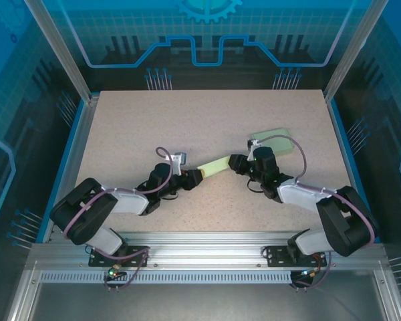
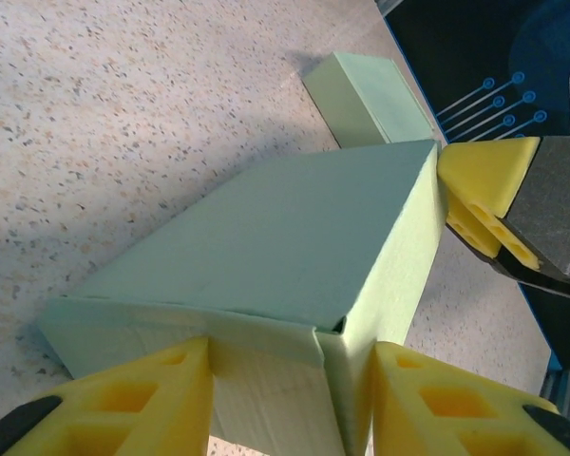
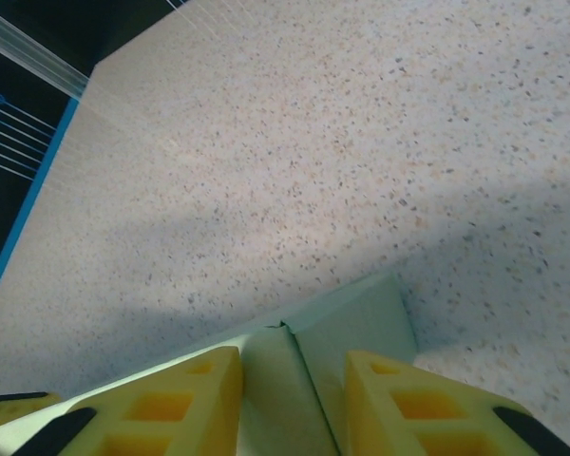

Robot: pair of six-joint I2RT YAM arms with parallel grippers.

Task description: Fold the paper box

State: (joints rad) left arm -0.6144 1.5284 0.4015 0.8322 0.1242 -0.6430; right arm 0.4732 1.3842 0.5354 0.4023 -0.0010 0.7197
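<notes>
From above, my left pincer [image 1: 195, 176] and my right pincer [image 1: 237, 162] each clamp one end of the paper box [image 1: 214, 166], which stretches between them with the table [image 1: 154, 120] beneath. A second green box [image 1: 272, 138] lies just beyond my right pincer.

At my left wrist, my yellow fingers [image 2: 142, 399] press on both sides of the paper box's near end, and a finger of my right pincer touches its far corner.

At my right wrist, both fingers squeeze the box's flapped end, held close in between them
</notes>
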